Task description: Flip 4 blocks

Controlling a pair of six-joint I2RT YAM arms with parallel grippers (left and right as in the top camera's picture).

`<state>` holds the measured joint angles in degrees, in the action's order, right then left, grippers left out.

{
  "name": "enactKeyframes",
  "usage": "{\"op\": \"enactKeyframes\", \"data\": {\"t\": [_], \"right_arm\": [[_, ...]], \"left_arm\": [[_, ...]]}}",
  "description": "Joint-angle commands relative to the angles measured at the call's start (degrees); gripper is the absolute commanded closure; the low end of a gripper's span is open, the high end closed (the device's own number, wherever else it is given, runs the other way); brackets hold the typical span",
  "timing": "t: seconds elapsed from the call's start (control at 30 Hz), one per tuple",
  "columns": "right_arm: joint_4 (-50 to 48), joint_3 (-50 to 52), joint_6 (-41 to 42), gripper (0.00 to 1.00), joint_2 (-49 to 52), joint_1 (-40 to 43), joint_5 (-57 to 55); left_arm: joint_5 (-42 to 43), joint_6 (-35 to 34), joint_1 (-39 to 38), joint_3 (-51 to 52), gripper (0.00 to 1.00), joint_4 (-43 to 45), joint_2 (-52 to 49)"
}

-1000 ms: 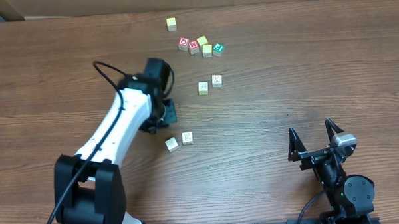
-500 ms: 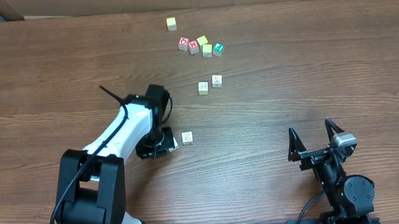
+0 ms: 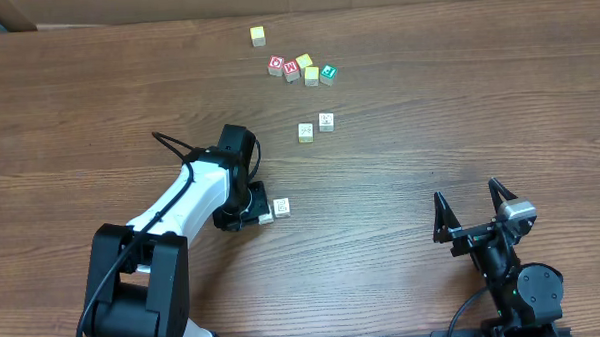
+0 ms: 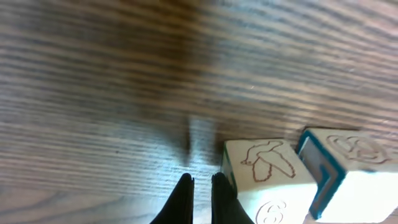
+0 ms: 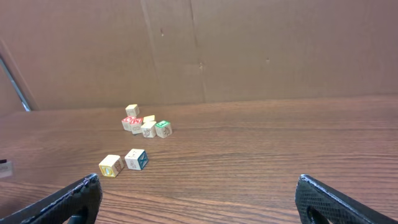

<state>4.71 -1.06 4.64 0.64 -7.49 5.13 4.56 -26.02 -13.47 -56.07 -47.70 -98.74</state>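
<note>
Left gripper (image 4: 202,182) has its fingers pinched together with nothing between them, tips low over the table (image 4: 93,74). The near block (image 4: 264,171) sits just beside those tips on the robot's right. Its pale face shows a brown outline drawing, and contact can't be told from the wrist view. The second block (image 4: 348,163), with blue-edged side, is right next to the near block on the far side from the fingers, so gripper, near block and second block make a rough line running left to right. The overhead view agrees, with the left arm's head partly covering the near block. The third block (image 3: 306,132) and fourth block (image 3: 325,121) are side by side, well apart and farther up the table. The coloured cluster (image 3: 302,68) and lone yellow cube (image 3: 258,35) are farther back and are not task items. The blocks are cubes with no long axis, so the approach side matters more than orientation. The left arm is clearly nearer to all four. Right gripper (image 3: 465,191) is spread wide and empty, well off on the right near its base. The likely step is to nudge or tip the near block with the closed tips. A push to the right would drive it into the second block, so a grip from above or a push from another side looks safer. No flip can be confirmed yet.
</note>
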Motion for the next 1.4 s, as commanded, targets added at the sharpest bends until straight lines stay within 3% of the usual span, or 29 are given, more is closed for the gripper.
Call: {"op": "enactKeyframes", "data": {"t": [0.0, 0.7, 1.0, 1.37], "right_arm": [[-0.31, 0.59, -0.2, 0.0, -0.24, 0.26, -0.09], [-0.31, 0.59, -0.2, 0.0, -0.24, 0.26, -0.09], [-0.31, 0.59, -0.2, 0.0, -0.24, 0.26, -0.09], [-0.31, 0.59, -0.2, 0.0, -0.24, 0.26, -0.09]], "left_arm": [[1.16, 0.04, -0.09, 0.37, 0.96, 0.48, 0.37], [1.57, -3.67, -0.09, 0.37, 0.96, 6.82, 0.37], [9.53, -3.82, -0.09, 0.37, 0.96, 10.05, 0.37], [6.32, -1.55, 0.7, -6.19, 0.96, 7.34, 0.42]]}}
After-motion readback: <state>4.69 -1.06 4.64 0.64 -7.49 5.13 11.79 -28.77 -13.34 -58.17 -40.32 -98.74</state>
